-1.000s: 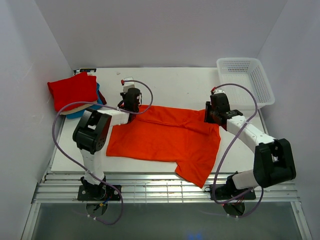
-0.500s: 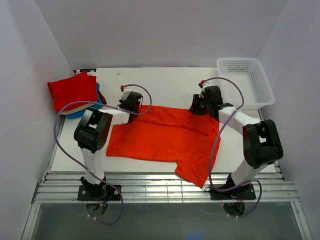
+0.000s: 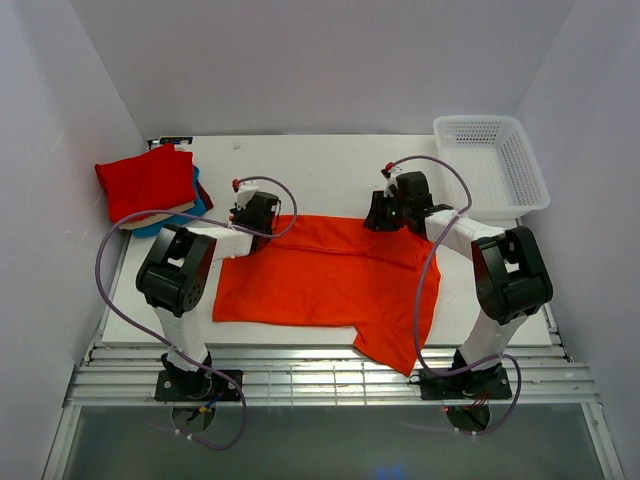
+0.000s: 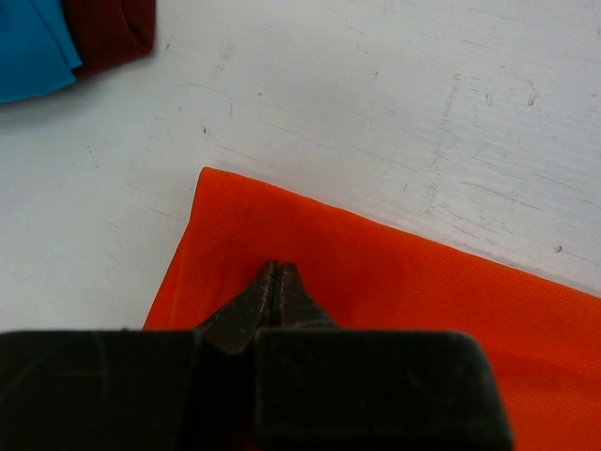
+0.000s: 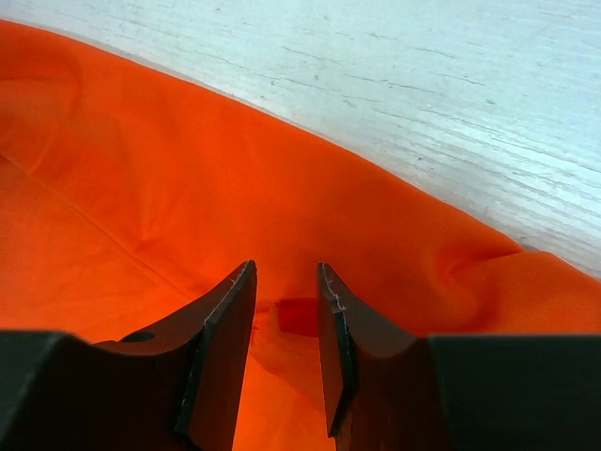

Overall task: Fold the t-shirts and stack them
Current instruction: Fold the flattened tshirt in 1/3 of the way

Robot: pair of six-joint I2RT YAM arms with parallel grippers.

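- White walls and a white desk [image 3: 330, 165] are shown from above, with a bright orange t-shirt [image 3: 320, 280] spread flat across the middle and one sleeve trailing toward the near edge.
- A stack of folded t-shirts [image 3: 148, 180] is seen at the far-left corner of the desk, a red one on top and teal-blue showing beneath. A white mesh basket [image 3: 495, 160] is set at the far-right corner.
- The left end effector [image 3: 255, 213] is pictured with its jaws shut and its tips down on the far-left corner of the orange t-shirt. Whether a pinch of cloth is caught between them cannot be told.
- The right end effector [image 5: 285, 272] is held low over the far edge of the same shirt, toward its right. Its jaws are parted, and a small pucker of cloth is seen in the gap but is not clamped.
- The cloth is judged to be light, soft and limp, so it is likely to sag and crease wherever it is not supported, and to drag rather than slide cleanly.
- A hold is best taken along the far edge, at or near both corners, with a low pinch through the fabric so that the fold can be carried over evenly.
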